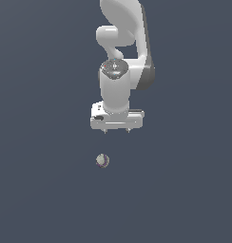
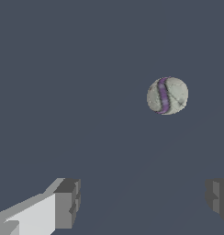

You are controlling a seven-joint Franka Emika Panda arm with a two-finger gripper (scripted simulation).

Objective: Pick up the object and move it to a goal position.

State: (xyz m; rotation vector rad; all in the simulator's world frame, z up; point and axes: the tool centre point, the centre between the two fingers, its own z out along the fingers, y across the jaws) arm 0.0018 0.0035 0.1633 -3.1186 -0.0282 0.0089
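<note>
Overhead, the Panda arm's pincer [image 1: 116,130] hangs with its fingers [image 2: 68,203] spread wide and empty, while the object [image 1: 102,160], a small purple-streaked ball, rests alone on the dark worktop [image 1: 37,190], apart from the pincer and beyond its fingertips, not between them.

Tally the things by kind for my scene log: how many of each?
Ball, pale grey with a purple band: 1
Robot arm: 1
Tool, fingers spread apart: 1
Total: 3
</note>
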